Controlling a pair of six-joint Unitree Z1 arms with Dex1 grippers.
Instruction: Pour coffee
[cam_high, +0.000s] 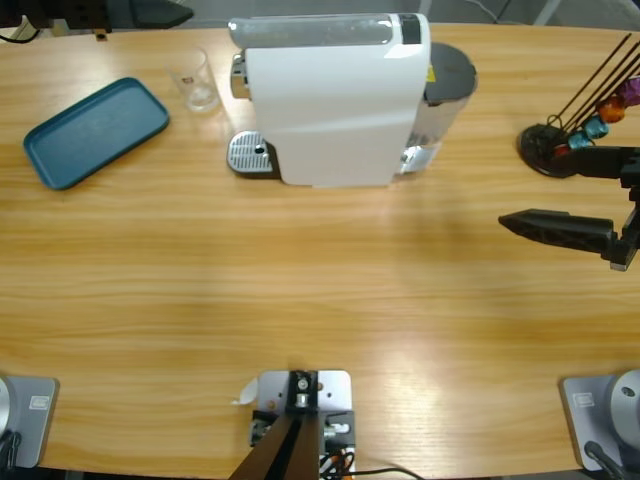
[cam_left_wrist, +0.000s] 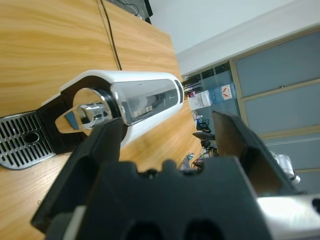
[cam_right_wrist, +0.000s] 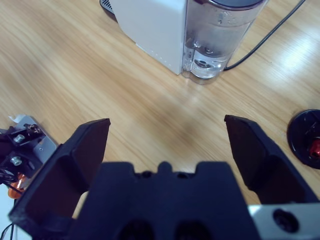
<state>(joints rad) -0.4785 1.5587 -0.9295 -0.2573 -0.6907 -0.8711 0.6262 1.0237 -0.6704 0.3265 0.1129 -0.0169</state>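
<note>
The coffee machine (cam_high: 335, 100) stands at the table's (cam_high: 300, 300) far middle, a white box lying broadside under the high camera, with its drip grate (cam_high: 250, 155) and spout at the glass's end and a clear water tank (cam_right_wrist: 217, 40) at the other. It looks heavy and stiff, something to be operated where it stands, not lifted; its glossy shell would give jaws little grip. The small clear glass (cam_high: 195, 78) stands just beside that end, apart from the grate and not yet under the spout. It is light, hard, slippery and breakable, so I would take it low around the wall with a soft squeeze and slide it onto the grate. A teal tray (cam_high: 95, 130) lies further out, and a capsule rack (cam_high: 575, 130) with coloured pods sits at the opposite end. The right gripper (cam_right_wrist: 167, 135) hovers over bare wood near the rack, jaws wide apart and holding nothing. The left gripper (cam_left_wrist: 170, 145) looks along the machine's spout end, jaws also spread and empty; it shows only partly in the high view, at the top-left edge.
</note>
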